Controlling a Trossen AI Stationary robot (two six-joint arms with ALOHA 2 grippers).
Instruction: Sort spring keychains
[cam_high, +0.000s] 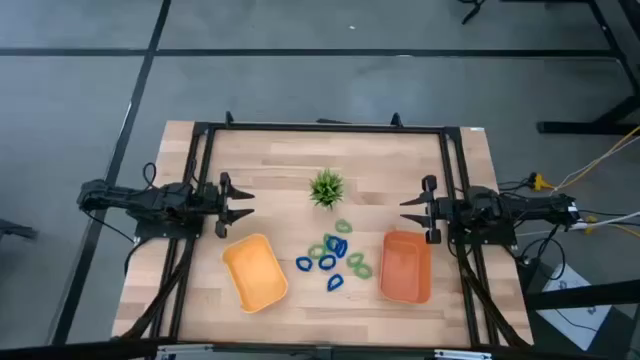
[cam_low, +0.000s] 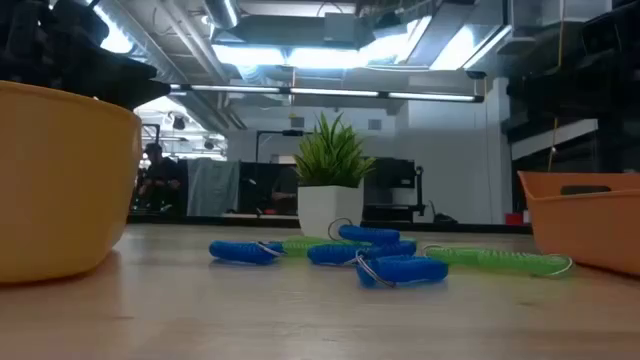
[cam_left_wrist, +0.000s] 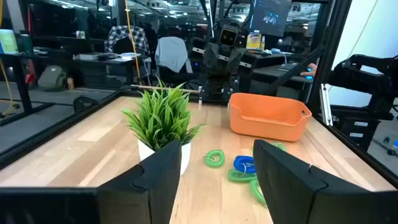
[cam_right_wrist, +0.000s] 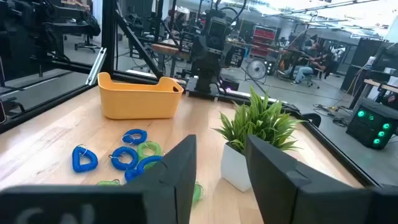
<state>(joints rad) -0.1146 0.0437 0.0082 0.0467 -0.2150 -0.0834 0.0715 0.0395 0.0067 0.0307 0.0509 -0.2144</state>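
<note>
Keychains: spring keychains (cam_high: 333, 257) lie loose in one mixed cluster on the table (cam_high: 290, 165), between the two trays and apart from both; none is sorted yet.
Keychain material: tight plastic coils closed into small loops, some dark blue, some light green, a few overlapping; likely springy and prone to snagging one another.
Yellow tray (cam_high: 255, 272): smooth, rounded walls, left of the cluster, nothing visible inside; presumably one colour's destination.
Orange tray (cam_high: 405, 266): squarer, thin rim, right of the cluster, likewise bare.
Plant (cam_high: 326, 187): spiky artificial leaves in a white pot, just behind the cluster; an obstacle, not a task item.
Left gripper (cam_high: 240, 207): released, fingers spread, holding nothing, parked at the left edge, well apart from the keychains.
Right gripper (cam_high: 410, 210): fingers parted, empty, waiting at the right edge behind the orange tray.
</note>
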